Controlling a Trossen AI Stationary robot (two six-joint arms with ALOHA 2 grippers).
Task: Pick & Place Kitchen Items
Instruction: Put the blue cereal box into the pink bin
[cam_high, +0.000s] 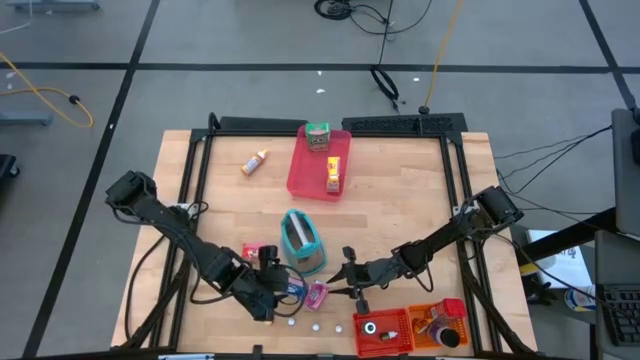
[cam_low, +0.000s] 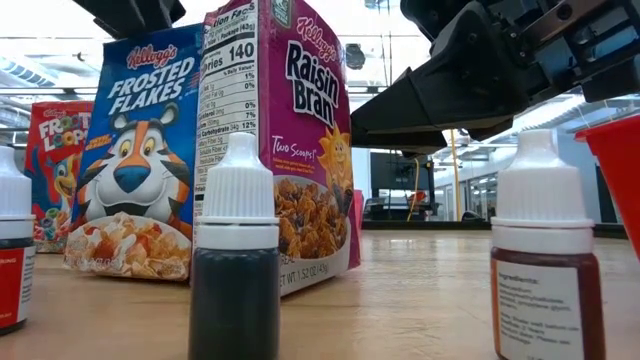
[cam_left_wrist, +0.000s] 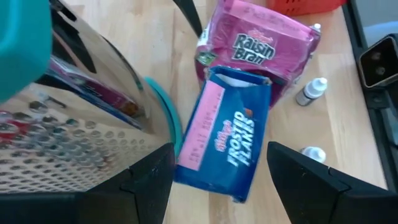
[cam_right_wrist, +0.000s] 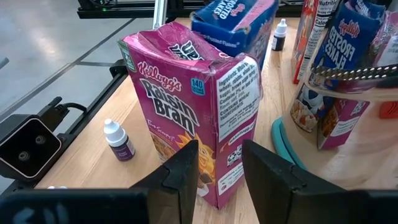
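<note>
High view shows a light wooden tabletop (cam_high: 400, 190) with a black frame round it, sitting on a grey floor with dark tape lines and loose cables. The low view looks level across the wood into a bright room with windows behind.

Containers: a pink tray (cam_high: 305, 170) near the far middle has a green-topped packet (cam_high: 318, 136) at its far end and a yellow packet (cam_high: 333, 174) further in. A small orange-capped bottle (cam_high: 256, 162) lies on the wood just beside the tray. Mid-table there's a teal-rimmed metal grater (cam_high: 301, 243). At the near edge a red bin (cam_high: 383, 333) and an orange bin (cam_high: 446, 325) sit side by side, each with something dark inside that I can't make out. Little white-capped dropper bottles (cam_low: 234, 258) stand along the near edge.

The left tool (cam_left_wrist: 217, 177) hangs partly open over the blue Frosted Flakes box (cam_left_wrist: 227, 140), holding nothing. The right tool (cam_right_wrist: 219, 168) is right at the pink Raisin Bran box (cam_right_wrist: 196, 115), fingers partly open with a gap showing, not clamped on it. Both boxes are near the grater.
</note>
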